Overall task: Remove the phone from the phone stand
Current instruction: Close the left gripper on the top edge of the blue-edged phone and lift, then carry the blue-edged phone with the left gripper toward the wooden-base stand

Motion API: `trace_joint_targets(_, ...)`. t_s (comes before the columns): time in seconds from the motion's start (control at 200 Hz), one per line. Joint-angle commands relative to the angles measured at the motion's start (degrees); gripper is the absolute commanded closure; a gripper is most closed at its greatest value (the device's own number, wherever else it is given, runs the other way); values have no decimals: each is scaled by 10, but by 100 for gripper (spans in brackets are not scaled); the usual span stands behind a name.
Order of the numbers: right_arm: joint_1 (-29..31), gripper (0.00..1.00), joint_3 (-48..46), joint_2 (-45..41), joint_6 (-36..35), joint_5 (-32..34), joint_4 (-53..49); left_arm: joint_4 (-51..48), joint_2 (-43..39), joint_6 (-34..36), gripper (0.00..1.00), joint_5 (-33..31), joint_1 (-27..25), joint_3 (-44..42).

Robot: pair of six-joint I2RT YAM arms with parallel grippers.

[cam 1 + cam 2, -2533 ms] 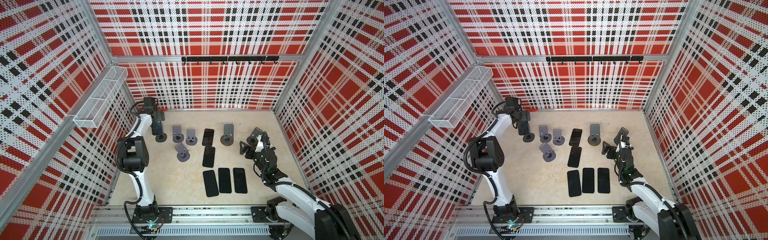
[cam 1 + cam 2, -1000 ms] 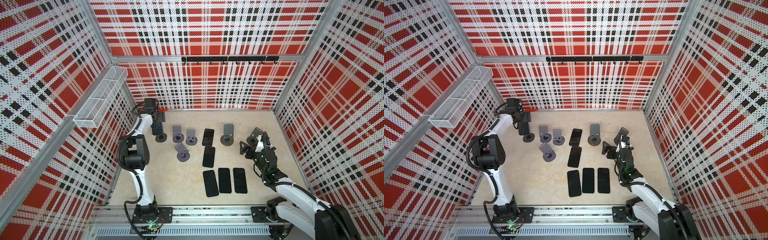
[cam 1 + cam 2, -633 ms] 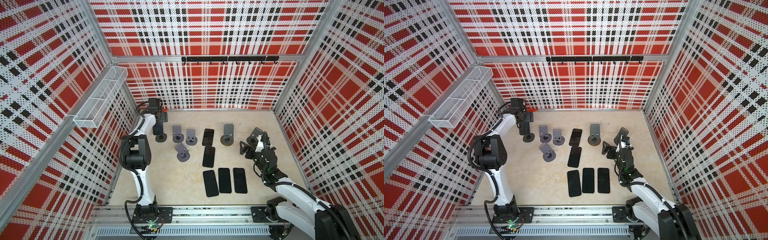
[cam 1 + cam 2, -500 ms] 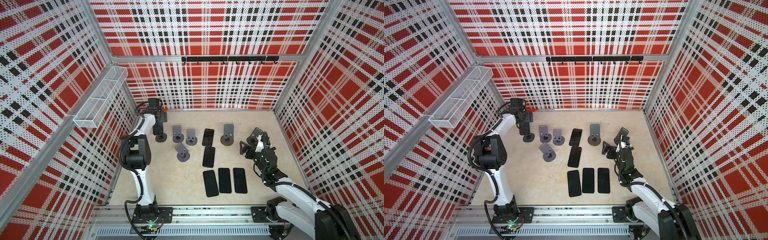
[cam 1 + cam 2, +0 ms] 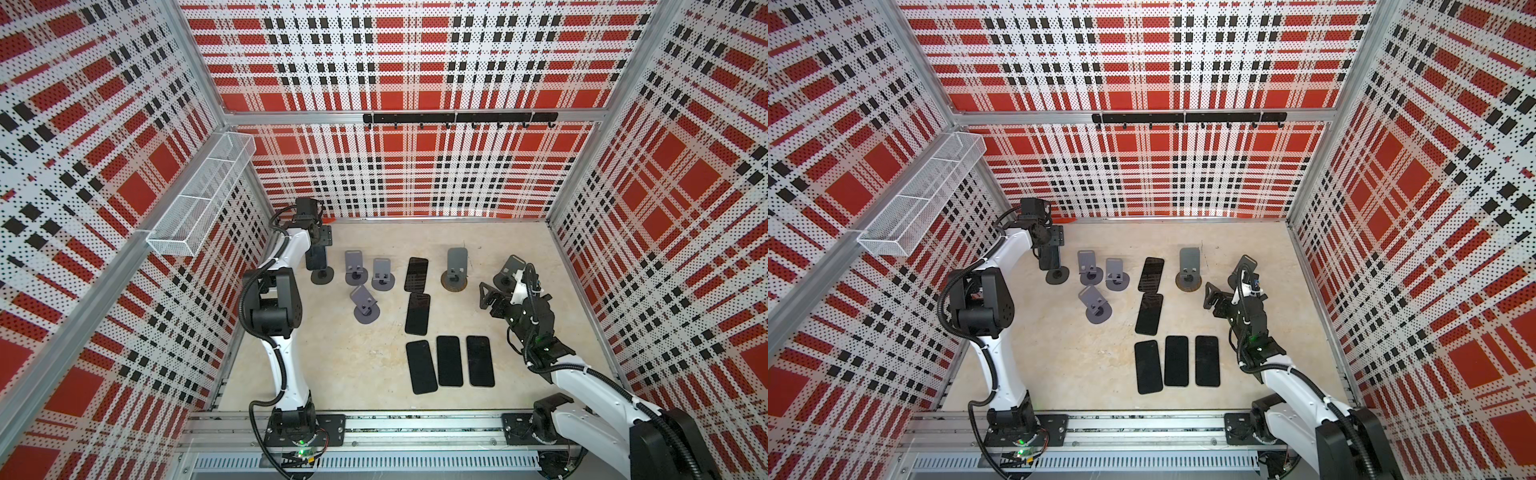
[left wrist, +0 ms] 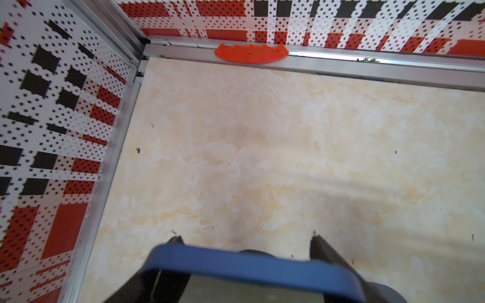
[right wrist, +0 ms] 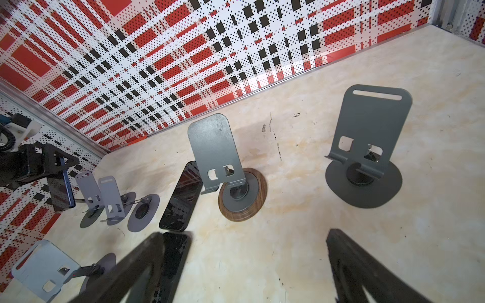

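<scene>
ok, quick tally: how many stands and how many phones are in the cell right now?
Stands: 6
Phones lying flat: 5
Phone propped upright: 1
Total: 12

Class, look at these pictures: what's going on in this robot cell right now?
The left end effector is set around the top of a blue-cased phone that sits upright on the stand in the far left corner; whether it grips firmly cannot be told. The phone is not yet lifted off. The right end effector hangs open near the empty stands on the right, holding nothing. Five more phones lie flat on the table.
</scene>
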Motion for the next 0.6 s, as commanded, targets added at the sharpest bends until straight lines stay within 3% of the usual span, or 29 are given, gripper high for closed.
trace_joint_targets(0.0, 2, 0, -5, -2, -7, 2, 13, 6, 10, -3, 24, 21, 4, 20)
trace_joint_targets(0.341, 2, 0, -4, -2, -7, 1, 13, -6, -25, -12, 26, 16, 6, 25)
trace_joint_targets(0.596, 2, 0, -3, -1, -5, -1, 13, -18, -61, -16, 28, 50, 8, 13)
